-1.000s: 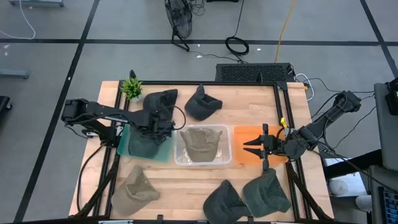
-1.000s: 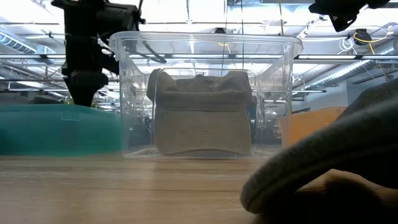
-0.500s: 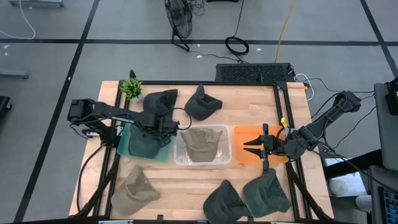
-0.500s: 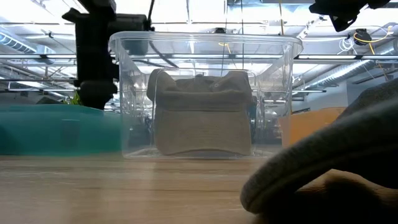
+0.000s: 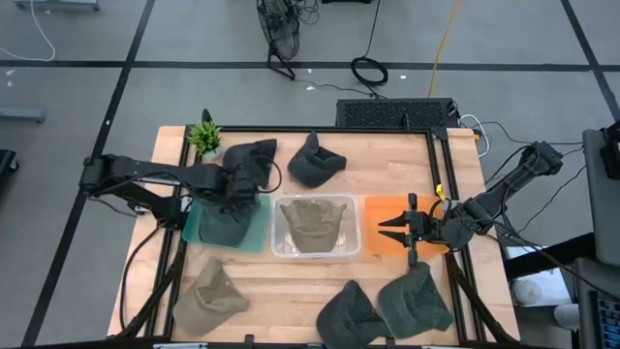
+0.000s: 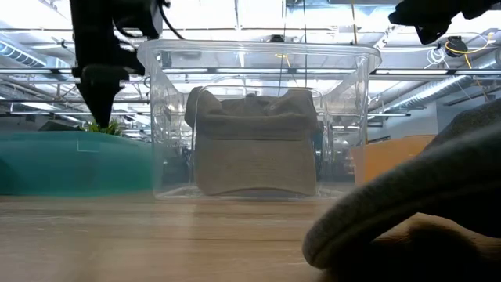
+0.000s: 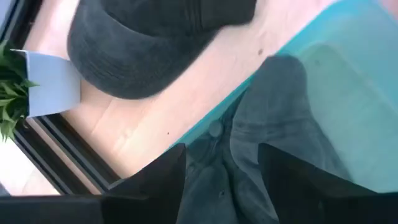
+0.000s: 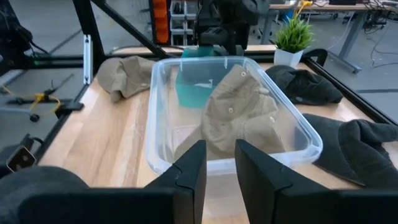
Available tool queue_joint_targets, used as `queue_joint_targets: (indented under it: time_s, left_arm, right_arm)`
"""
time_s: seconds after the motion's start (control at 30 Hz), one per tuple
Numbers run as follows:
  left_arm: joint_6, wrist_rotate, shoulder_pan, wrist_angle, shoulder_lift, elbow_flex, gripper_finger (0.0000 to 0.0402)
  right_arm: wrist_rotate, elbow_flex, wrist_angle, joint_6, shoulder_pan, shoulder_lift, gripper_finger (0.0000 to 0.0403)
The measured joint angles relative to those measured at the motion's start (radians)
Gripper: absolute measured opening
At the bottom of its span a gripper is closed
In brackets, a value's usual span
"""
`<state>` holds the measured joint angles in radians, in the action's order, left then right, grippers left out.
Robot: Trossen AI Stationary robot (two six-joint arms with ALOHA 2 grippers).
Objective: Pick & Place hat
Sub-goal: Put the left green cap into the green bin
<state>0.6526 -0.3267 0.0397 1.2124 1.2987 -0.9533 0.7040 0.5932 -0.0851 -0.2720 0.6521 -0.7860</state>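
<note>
Your left end effector (image 5: 235,190) hangs over the far edge of the teal bin (image 5: 254,238), fingers spread and empty, w/ a dark hat (image 7: 267,143) lying in the bin right under it. That drop looks done, so next pick is prob the dark cap (image 5: 248,155) just beyond the bin, next to the plant (image 5: 204,136). Come straight down on the crown, not the brim; fabric is soft and will bunch, so close on a thick fold and lift slowly. Mind the plant pot while you swing over.

Right end effector (image 5: 395,232) waits above the orange bin (image 5: 373,211), jaws apart, nothing in them.

Containers: teal bin = one dark hat. Clear bin (image 5: 283,247) in the middle = one tan hat (image 5: 316,223). Orange bin looks empty. Other hats are loose on the desk (image 5: 387,165): tan one (image 5: 210,295) front left, two dark ones (image 5: 383,308) front right, two (image 5: 316,161) at the back.
</note>
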Motion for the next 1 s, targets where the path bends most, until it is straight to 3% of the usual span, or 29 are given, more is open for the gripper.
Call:
queue_joint_targets:
  time_s: [0.2,0.57,0.83,1.0]
  left_arm:
    - [0.042,-0.053,-0.01,-0.015,-0.019,0.04,0.0211]
    - [0.052,0.069,-0.007,-0.207,0.042,0.229,0.0211]
    - [0.0,0.078,-0.007,-0.132,0.039,0.165,0.0211]
    - [0.012,0.011,-0.011,-0.012,0.027,0.072,0.0211]
  right_arm:
    - [-0.002,-0.01,0.079,0.03,0.001,0.0,0.0073]
    - [-0.003,-0.01,0.081,0.05,0.017,0.0,0.0073]
    - [-0.002,-0.01,0.081,0.05,0.017,0.0,0.0073]
    - [-0.001,-0.01,0.081,0.049,0.017,0.0,0.0073]
